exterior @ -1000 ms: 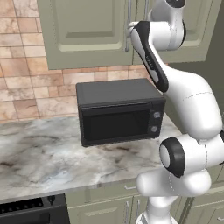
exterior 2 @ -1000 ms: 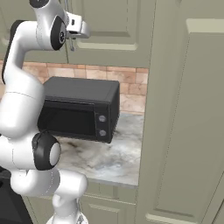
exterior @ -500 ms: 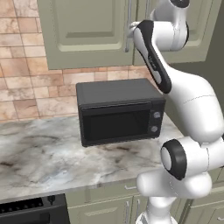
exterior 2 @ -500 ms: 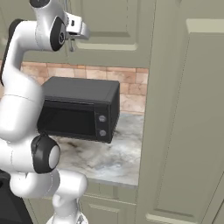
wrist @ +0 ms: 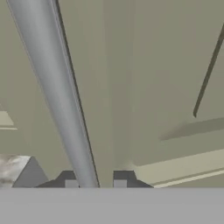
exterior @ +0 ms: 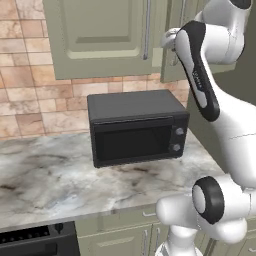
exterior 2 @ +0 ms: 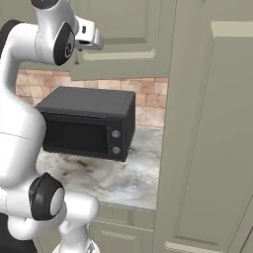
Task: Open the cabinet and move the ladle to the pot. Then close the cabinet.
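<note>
In the hand view we see the gripper with jaws parted narrowly, the cabinet handle running between them from 6 toward 11 o'clock, contact unclear.

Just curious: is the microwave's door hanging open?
No, the black microwave sits on the counter with its door flush and shut.

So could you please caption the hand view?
Hand straddling the cabinet door's silver bar handle.

Silver handle between tool fingertips, door behind.
</note>
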Robot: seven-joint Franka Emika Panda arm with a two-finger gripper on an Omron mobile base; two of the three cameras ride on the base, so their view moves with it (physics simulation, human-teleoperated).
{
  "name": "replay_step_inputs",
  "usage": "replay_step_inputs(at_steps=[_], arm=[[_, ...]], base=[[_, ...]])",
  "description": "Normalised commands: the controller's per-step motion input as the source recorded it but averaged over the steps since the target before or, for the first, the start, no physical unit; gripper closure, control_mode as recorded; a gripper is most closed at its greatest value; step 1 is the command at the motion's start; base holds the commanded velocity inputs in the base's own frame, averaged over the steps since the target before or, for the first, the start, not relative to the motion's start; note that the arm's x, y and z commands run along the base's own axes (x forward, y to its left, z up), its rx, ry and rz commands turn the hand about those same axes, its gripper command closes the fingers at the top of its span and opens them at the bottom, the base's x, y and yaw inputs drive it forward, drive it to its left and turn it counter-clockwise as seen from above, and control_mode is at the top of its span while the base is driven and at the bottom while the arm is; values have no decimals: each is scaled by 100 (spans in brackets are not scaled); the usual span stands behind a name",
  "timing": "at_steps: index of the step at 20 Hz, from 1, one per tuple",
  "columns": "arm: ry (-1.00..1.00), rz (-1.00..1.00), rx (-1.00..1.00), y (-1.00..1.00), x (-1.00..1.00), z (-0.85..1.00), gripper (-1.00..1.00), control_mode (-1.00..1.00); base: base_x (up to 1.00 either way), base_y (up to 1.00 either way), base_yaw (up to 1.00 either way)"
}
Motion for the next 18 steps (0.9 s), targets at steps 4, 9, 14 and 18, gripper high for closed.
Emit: replay_step_inputs(at_steps=[4,9,14,18], arm=[[-27,0,-3,-58,-90,0,100,-100],[-48,-1,-15,-39,-76,0,100,-100],[-30,-4,-6,-57,-25,0,100,-100],[-6,-6,0,-79,-3,0,100,-100]], base=[[0,0,0],[0,0,0],[0,0,0],[0,0,0]])
